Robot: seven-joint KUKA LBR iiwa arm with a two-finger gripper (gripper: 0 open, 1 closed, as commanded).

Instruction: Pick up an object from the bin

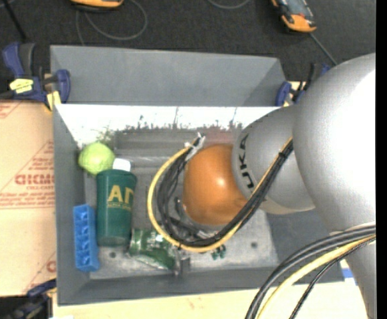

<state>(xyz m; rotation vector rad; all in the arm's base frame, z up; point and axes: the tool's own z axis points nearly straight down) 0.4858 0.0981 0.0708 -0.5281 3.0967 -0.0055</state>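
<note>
The dark body of my gripper [178,226] shows under the orange cover, low in the middle of the bin near its front wall. Just left of it and below lies a small dark green crumpled pack [149,244] with white print, lying flat on the bin floor. It reaches up to the gripper's lower end, and I cannot tell whether they touch. A tall dark green can [116,206] with yellow letters lies to the left of the pack.
A lime green ball [96,157] sits at the bin's back left, with a small white piece [122,165] beside it. A blue ridged block [84,238] lies along the left wall. The arm and its cables cover the bin's right half.
</note>
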